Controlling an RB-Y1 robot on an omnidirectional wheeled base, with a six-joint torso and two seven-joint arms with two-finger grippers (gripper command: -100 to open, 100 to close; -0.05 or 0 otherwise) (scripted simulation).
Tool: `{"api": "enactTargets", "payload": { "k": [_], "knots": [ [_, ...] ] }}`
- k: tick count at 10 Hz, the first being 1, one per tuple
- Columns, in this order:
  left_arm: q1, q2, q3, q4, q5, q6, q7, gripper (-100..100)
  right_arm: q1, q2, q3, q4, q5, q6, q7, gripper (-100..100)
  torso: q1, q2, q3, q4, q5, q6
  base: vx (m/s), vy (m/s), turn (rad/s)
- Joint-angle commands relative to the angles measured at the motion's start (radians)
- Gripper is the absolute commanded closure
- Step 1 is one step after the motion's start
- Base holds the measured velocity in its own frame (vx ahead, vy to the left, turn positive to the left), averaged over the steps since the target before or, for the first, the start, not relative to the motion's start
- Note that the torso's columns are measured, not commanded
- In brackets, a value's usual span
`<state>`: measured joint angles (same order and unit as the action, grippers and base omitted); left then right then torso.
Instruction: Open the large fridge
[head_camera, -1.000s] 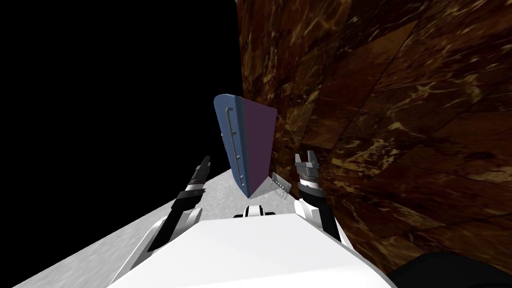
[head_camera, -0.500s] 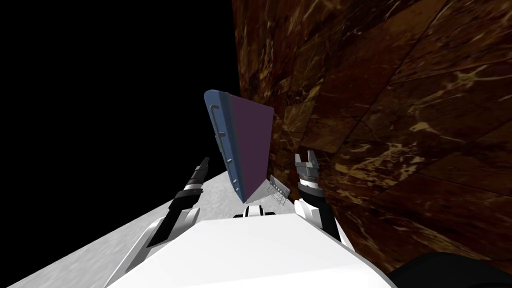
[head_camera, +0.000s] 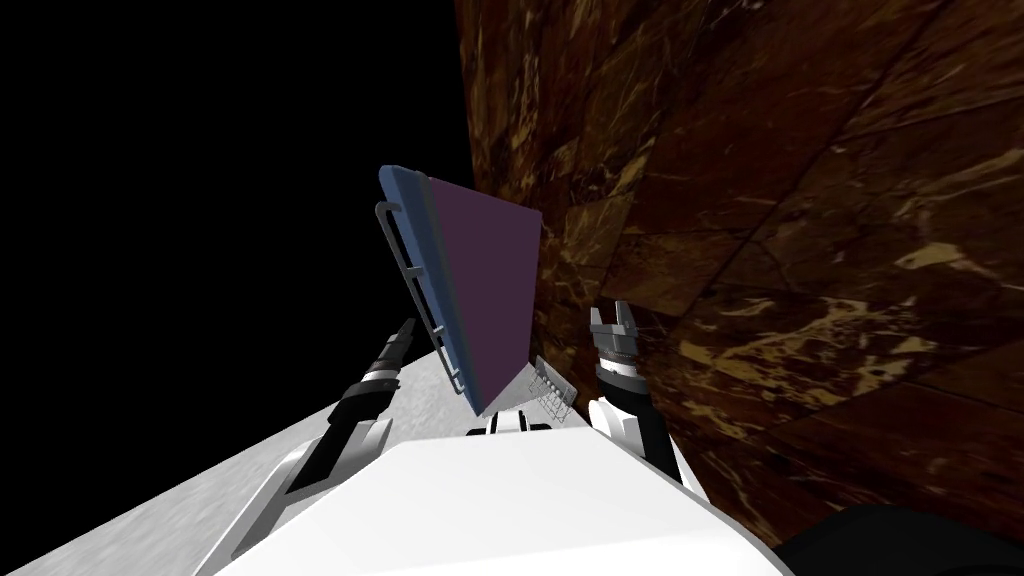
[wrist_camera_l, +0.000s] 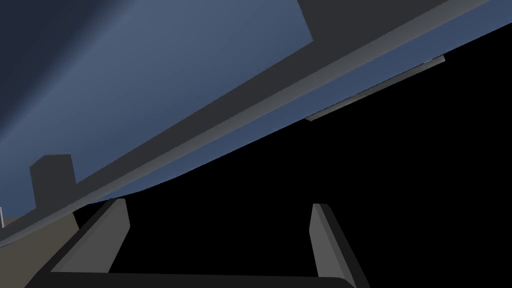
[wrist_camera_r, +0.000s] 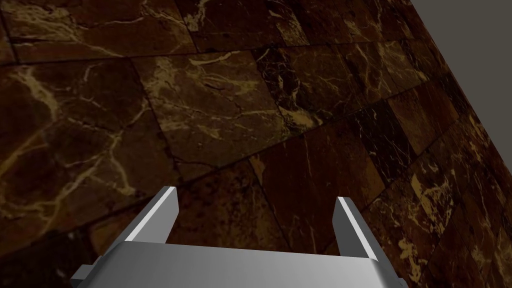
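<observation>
Fridge (head_camera: 480, 290), one: blue front, purple side, standing on the grey floor (head_camera: 425, 388) against the brown marble wall (head_camera: 780, 200), ahead and between the two arms.
Handle bars, two, grey, on the blue front: near bar (wrist_camera_l: 240, 112), far bar (wrist_camera_l: 375, 87).
Left end effector (head_camera: 405, 332), one: fingers apart, empty, near bar just beyond the tips.
Right end effector (head_camera: 612, 318), one: fingers apart, empty, beside the wall.
Wire basket (head_camera: 553, 388), one, at the fridge's foot.
</observation>
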<state>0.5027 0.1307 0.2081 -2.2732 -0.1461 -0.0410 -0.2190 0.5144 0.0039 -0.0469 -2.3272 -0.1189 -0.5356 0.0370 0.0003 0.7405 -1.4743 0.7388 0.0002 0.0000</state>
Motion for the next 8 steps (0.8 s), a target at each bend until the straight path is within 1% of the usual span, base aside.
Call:
{"api": "enactTargets", "payload": {
  "k": [1,2,3,4,5,6,7,8],
  "knots": [
    [-0.001,0.009,0.016,0.005,-0.013,0.047,-0.016,-100,0.000,0.000,0.000,0.000,0.000,0.000,0.000,0,-0.001,-0.003,-0.002,-0.001,0.000,0.000,0.088,-0.150,0.027],
    [-0.001,0.013,0.022,0.006,-0.016,0.061,-0.020,-100,0.000,0.000,0.000,0.000,0.000,0.000,0.000,0,-0.001,-0.003,-0.002,-0.001,0.000,0.000,0.062,-0.130,0.024],
    [-0.003,0.011,0.018,0.007,-0.014,0.049,-0.017,-100,0.000,0.000,0.000,0.000,0.000,0.000,0.000,0,0.001,-0.001,-0.001,-0.001,0.000,0.000,0.030,-0.056,0.008],
    [0.008,0.014,0.021,-0.026,-0.012,0.077,-0.017,-100,0.000,0.000,0.000,0.000,0.000,0.000,0.000,0,0.004,0.000,0.000,0.000,0.001,0.000,0.073,0.002,-0.029],
    [0.014,0.016,0.023,-0.045,-0.010,0.091,-0.016,-100,0.000,0.000,0.000,0.000,0.000,0.000,0.000,0,0.006,-0.003,-0.002,-0.001,0.001,0.000,0.110,0.012,-0.031],
    [0.019,0.018,0.024,-0.058,-0.009,0.101,-0.016,-100,0.000,0.000,0.000,0.000,0.000,0.000,0.000,0,0.003,-0.005,-0.003,-0.002,0.001,0.000,0.093,0.022,-0.020],
    [0.017,0.018,0.024,-0.048,-0.009,0.090,-0.015,-100,0.000,0.000,0.000,0.000,0.000,0.000,0.000,0,0.001,-0.004,-0.003,-0.001,0.000,0.000,0.038,0.014,-0.003],
    [0.006,0.013,0.021,-0.019,-0.013,0.072,-0.017,100,0.000,0.000,0.000,0.000,0.000,0.000,0.000,0,-0.001,-0.001,-0.001,0.000,0.000,0.000,-0.044,0.005,0.037]
  ]
}}
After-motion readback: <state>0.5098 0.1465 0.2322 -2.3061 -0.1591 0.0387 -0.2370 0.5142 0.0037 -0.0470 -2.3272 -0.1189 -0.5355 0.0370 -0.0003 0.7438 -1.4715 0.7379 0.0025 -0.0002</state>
